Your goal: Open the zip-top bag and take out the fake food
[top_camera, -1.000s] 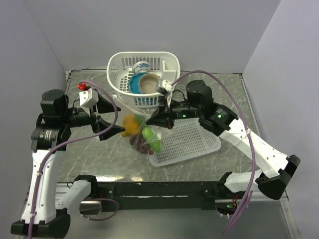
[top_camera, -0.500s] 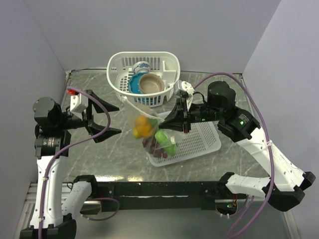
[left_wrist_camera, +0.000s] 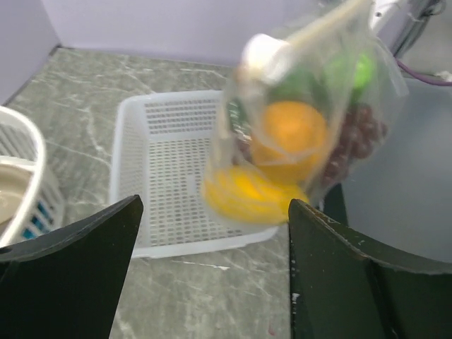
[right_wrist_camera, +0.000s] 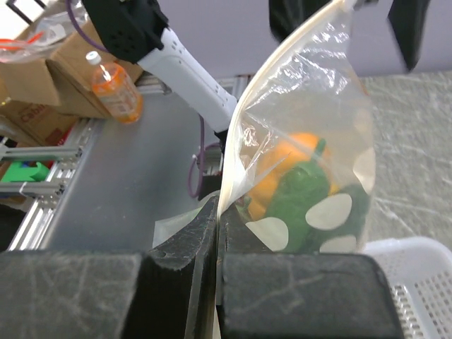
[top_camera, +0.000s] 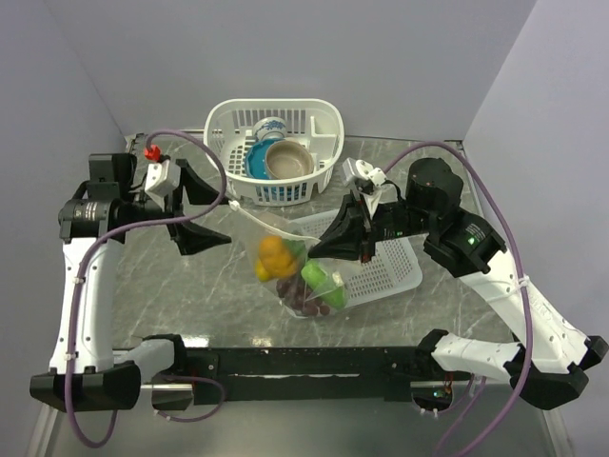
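The zip-top bag (top_camera: 285, 249) hangs in the air over the table's middle, and my right gripper (top_camera: 321, 251) is shut on its edge. In the right wrist view that gripper (right_wrist_camera: 219, 212) pinches the clear dotted plastic (right_wrist_camera: 311, 106). Inside lies the fake food: an orange fruit (top_camera: 273, 249), green pieces (top_camera: 320, 278) and purple grapes (top_camera: 299, 296). My left gripper (top_camera: 211, 211) stands open just left of the bag, apart from it. In the left wrist view (left_wrist_camera: 212, 272) the bag (left_wrist_camera: 311, 113) is blurred ahead, with the orange fruit (left_wrist_camera: 291, 134) and a yellow fruit (left_wrist_camera: 248, 195) showing.
A deep white basket (top_camera: 228, 122) at the back holds a blue bowl (top_camera: 257, 162) and a brown bowl (top_camera: 289, 160). A flat white mesh basket (top_camera: 390, 262) lies under and right of the bag. Beyond the table's edge, a bottle (right_wrist_camera: 116, 92) and boxes (right_wrist_camera: 42, 70) stand.
My right gripper has carried the bag right and toward the front. My left gripper has drawn away from the bag, swung left, then come back beside it, still open.
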`<state>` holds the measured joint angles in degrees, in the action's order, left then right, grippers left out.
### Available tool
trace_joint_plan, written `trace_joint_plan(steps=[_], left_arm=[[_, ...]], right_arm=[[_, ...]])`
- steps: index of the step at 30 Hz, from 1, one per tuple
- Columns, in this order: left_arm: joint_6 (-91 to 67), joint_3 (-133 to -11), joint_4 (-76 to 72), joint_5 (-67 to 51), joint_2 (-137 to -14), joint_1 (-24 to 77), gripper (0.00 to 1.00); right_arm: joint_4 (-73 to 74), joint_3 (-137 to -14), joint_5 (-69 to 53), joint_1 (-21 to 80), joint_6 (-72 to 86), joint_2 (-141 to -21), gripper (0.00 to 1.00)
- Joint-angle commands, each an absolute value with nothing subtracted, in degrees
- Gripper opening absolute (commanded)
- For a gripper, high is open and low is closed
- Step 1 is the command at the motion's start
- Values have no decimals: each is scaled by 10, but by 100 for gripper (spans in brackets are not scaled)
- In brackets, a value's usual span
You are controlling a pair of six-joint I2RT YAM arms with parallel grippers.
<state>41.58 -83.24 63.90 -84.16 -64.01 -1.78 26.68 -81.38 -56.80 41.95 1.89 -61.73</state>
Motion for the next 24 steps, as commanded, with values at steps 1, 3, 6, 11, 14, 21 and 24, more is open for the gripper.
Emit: trace_joint_plan(steps=[1, 3, 6, 11, 14, 21, 24], left_arm=[[449, -805, 702, -971, -577, 22, 89], [413, -792, 633, -971, -552, 39, 86], [445, -820, 706, -971, -547, 45, 86], [541, -871, 778, -971, -575, 46, 87], [545, -875, 777, -971, -579, 46, 86], [555, -870, 766, -969, -589, 42, 83], [557, -843, 754, -969, -594, 7, 83]], right_arm=[[187, -817, -600, 420, 51, -606, 0], [184, -815, -600, 420, 52, -606, 0], [180, -816, -604, 421, 54, -608, 0], [147, -807, -618, 420, 81, -612, 0], [110, -794, -626, 422, 105, -612, 0], [112, -800, -626, 455, 98, -635, 0], [135, -811, -613, 472, 84, -640, 0]])
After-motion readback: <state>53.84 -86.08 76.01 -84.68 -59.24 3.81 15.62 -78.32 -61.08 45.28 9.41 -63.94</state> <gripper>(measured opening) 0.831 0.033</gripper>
